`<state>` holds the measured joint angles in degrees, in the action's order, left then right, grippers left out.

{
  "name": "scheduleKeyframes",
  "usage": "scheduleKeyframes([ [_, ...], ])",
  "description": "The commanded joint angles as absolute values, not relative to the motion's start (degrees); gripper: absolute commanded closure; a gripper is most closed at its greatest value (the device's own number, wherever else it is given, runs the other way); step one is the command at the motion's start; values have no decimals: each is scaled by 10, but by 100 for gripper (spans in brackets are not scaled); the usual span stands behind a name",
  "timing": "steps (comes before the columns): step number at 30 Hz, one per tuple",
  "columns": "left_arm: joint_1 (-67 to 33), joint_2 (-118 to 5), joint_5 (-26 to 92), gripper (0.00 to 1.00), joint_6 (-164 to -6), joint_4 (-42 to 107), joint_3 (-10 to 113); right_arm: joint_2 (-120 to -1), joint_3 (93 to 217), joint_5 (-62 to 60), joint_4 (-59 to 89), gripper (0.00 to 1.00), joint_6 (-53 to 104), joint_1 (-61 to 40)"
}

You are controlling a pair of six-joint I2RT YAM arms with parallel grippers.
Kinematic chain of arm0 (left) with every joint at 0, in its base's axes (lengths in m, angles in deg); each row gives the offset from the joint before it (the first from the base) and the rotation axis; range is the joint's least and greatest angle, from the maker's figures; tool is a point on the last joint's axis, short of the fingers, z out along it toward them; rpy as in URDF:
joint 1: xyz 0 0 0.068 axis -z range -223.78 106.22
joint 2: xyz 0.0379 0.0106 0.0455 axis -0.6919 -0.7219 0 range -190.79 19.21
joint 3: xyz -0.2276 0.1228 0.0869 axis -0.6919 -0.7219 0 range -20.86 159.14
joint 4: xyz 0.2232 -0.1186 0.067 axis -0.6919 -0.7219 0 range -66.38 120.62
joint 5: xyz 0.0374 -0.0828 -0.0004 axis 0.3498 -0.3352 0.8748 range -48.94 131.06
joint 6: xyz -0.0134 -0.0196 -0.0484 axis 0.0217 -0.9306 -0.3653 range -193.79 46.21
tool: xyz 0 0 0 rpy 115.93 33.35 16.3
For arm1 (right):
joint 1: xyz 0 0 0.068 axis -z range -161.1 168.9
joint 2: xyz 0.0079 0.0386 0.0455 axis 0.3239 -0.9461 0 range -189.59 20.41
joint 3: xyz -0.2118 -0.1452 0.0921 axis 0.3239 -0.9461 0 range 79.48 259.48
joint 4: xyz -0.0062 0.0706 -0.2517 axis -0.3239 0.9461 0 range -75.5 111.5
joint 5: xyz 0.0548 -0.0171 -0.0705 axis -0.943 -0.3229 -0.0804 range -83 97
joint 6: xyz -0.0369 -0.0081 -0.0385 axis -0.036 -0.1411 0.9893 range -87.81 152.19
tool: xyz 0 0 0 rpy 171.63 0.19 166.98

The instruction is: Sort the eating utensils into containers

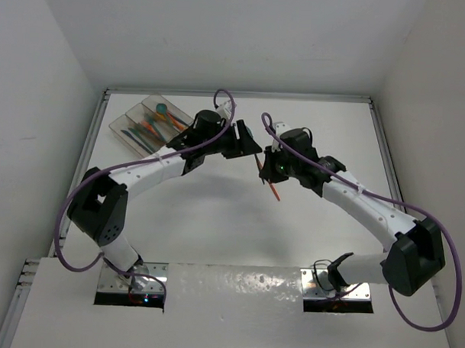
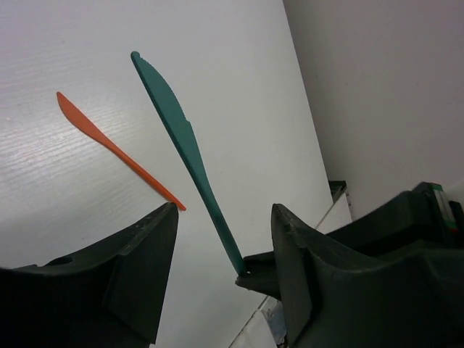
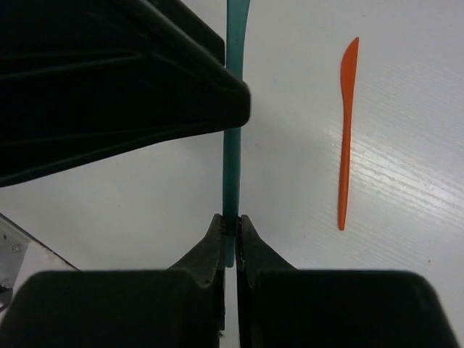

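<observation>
Right gripper (image 3: pixel 230 221) clenched on a thin teal plastic knife (image 3: pixel 232 174).
I see left arm (image 1: pixel 152 171) and right arm (image 1: pixel 361 203) bowed inward, left gripper (image 2: pixel 225 210) spread around that knife.

I am looking out over a white table (image 1: pixel 215 234) that is gleaming along its near edge. White walls (image 1: pixel 245 37) are closing it in at the far, left and right edges. A metal plate (image 1: pixel 110 290) is sitting toward the near-left corner, a second plate (image 1: pixel 360 295) toward the near-right corner
</observation>
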<state>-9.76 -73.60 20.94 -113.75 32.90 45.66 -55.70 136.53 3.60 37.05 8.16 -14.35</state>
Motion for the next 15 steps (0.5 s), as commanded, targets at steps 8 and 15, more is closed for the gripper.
scheduleKeyframes([
  [8, -88, -761, 220, 88, -1152, 355, 505, -554, 1395, 13, 339, 98, 76, -148],
  [15, -134, -754, 246, 100, -1151, 325, 499, -561, 1392, 51, 335, 59, 78, -148],
])
